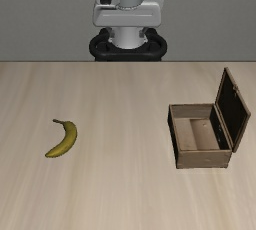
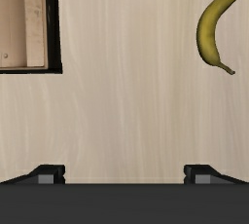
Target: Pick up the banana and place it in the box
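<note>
A yellow banana (image 1: 62, 139) lies flat on the wooden table at the exterior view's left. A brown wooden box (image 1: 178, 134) stands at the exterior view's right, its lid (image 1: 232, 104) raised upright and its inside bare. In the wrist view the banana (image 2: 214, 31) and a corner of the box (image 2: 53, 23) lie far apart on the table, both well ahead of my fingers. My gripper (image 2: 124, 172) hangs high over the table between them, open, with nothing between its fingers.
The light wooden table (image 1: 120, 104) spreads wide between the banana and the box. The robot's arm and base (image 1: 126, 14) stand at the table's far edge, in front of a grey wall.
</note>
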Controlling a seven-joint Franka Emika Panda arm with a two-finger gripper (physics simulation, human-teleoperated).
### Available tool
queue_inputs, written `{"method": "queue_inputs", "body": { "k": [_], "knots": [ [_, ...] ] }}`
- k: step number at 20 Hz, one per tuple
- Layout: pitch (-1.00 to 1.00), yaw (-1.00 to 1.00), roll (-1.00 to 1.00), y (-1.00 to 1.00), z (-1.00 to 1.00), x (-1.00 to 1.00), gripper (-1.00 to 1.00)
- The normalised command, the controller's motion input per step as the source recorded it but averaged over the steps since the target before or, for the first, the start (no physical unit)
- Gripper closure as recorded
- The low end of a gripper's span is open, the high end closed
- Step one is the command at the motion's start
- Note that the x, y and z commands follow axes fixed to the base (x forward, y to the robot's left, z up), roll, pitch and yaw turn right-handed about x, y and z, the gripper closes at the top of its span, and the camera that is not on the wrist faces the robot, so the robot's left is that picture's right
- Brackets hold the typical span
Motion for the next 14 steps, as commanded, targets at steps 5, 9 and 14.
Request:
{"method": "queue_inputs", "body": {
  "k": [5,9,14],
  "knots": [
    [0.00,0.00,0.00,-1.00,0.00,0.00,-1.00],
    [0.00,0.00,0.00,-1.00,0.00,0.00,-1.00],
    [0.00,0.00,0.00,-1.00,0.00,0.00,-1.00]
  ]
}}
